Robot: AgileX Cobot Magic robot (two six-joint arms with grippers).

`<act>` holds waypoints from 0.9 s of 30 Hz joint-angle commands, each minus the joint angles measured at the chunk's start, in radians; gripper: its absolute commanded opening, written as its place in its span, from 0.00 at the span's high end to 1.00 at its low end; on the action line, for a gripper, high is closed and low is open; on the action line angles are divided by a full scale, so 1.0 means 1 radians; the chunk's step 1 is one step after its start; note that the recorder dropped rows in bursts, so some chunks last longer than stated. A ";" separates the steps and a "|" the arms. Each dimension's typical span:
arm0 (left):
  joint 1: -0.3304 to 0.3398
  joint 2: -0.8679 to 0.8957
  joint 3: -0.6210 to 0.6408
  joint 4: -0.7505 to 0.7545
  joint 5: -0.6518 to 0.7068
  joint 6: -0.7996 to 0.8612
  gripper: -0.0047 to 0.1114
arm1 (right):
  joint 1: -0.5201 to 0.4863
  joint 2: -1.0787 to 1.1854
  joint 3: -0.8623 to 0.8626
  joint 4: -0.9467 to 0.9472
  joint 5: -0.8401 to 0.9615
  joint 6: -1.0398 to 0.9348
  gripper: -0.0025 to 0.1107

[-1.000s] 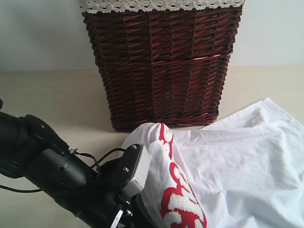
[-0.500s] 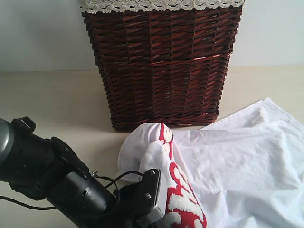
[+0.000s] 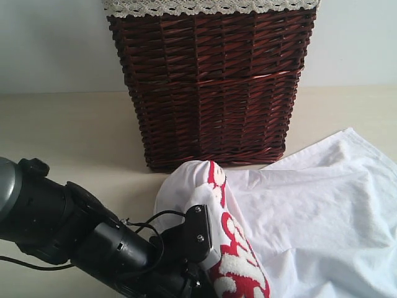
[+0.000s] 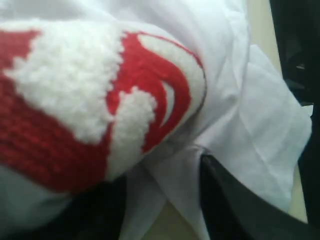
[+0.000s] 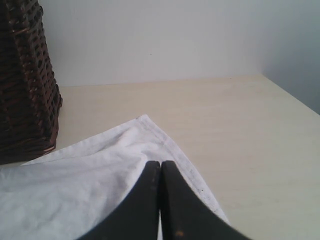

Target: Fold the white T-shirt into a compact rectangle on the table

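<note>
**Item 1: the white T-shirt** [image 3: 310, 211]. It lies on the table [image 3: 62, 130] in front of the wicker basket [image 3: 211, 87], spread out and rumpled towards my right side. Near my left side it is bunched into a raised hump, with the red-outlined fuzzy lettering [image 3: 232, 261] running down the hump. One hemmed corner [image 5: 145, 120] lies flat on the table, near the basket's foot. No orange tag can be seen.

**Item 2: my left gripper** [image 4: 165, 210]. It is low against the hump. My dark fingers [image 4: 235, 210] stand on either side of a thick fold of white cloth, with the lettering filling the view just beyond. I cannot tell whether they are clamped on the fold or merely flank it. In the exterior view the tips are cut off by the bottom edge.

**Item 3: my right gripper** [image 5: 160, 167]. Its fingers are pressed together with nothing visible between them. It is poised over the flat part of the shirt, high above the cloth. It does not appear in the exterior view.

**Item 4: surroundings.** The basket is dark, with a white lace trim [image 3: 211, 6]. A pale wall [image 3: 49, 43] stands behind it.

**Condition of the work, as judged.** The task is at an early stage. There is no straight fold line, no stacked layers and no rectangle. The shirt likely needs flattening first, and every fold is still to be made.
</note>
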 commanded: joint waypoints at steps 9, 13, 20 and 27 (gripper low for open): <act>-0.002 -0.043 0.003 0.085 0.000 -0.082 0.96 | 0.002 -0.006 0.004 -0.002 -0.010 0.000 0.98; 0.020 -0.135 -0.008 0.118 0.040 -0.071 0.96 | 0.002 -0.006 0.004 -0.002 -0.010 0.000 0.98; -0.005 -0.248 -0.026 0.249 0.382 -0.104 0.96 | 0.002 -0.006 0.004 -0.002 -0.010 0.000 0.98; -0.188 -0.229 -0.025 0.427 0.452 -0.227 0.96 | 0.002 -0.006 0.004 -0.002 -0.010 0.000 0.98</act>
